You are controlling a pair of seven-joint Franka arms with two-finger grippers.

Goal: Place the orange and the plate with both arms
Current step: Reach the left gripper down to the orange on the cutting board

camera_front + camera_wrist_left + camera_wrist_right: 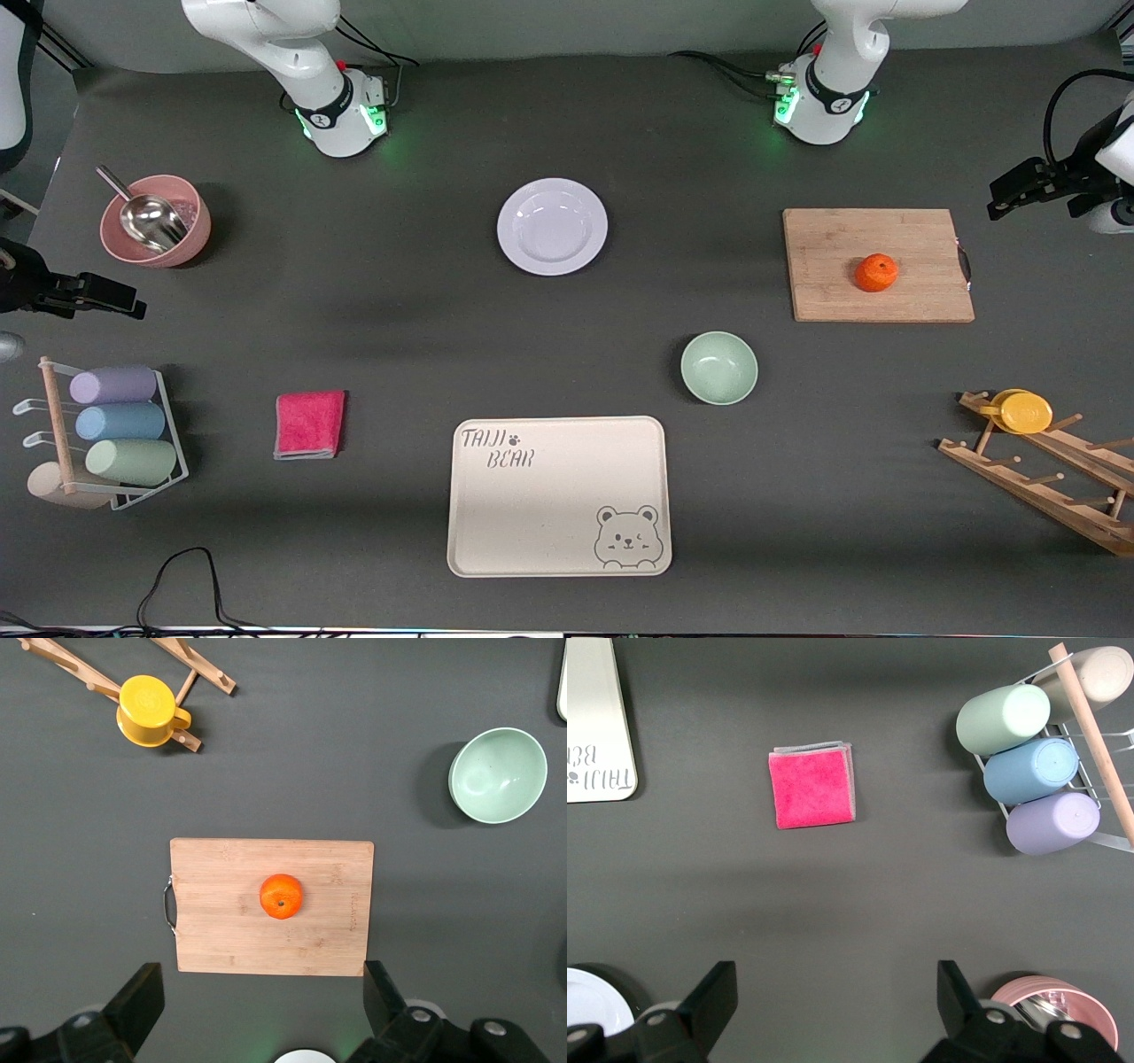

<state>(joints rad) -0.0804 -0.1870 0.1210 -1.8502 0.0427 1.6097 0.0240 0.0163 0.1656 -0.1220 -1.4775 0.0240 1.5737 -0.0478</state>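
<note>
The orange lies on a wooden cutting board toward the left arm's end of the table; it also shows in the left wrist view. The pale lavender-white plate sits empty on the table between the two bases, and its edge shows in the right wrist view. My left gripper is open and empty, high up beside the board. My right gripper is open and empty, high over the right arm's end of the table.
A mint-green bowl and a cream bear tray lie nearer the front camera than the plate. A pink cloth, a cup rack and a pink bowl with a scoop are at the right arm's end. A wooden rack holds a yellow cup.
</note>
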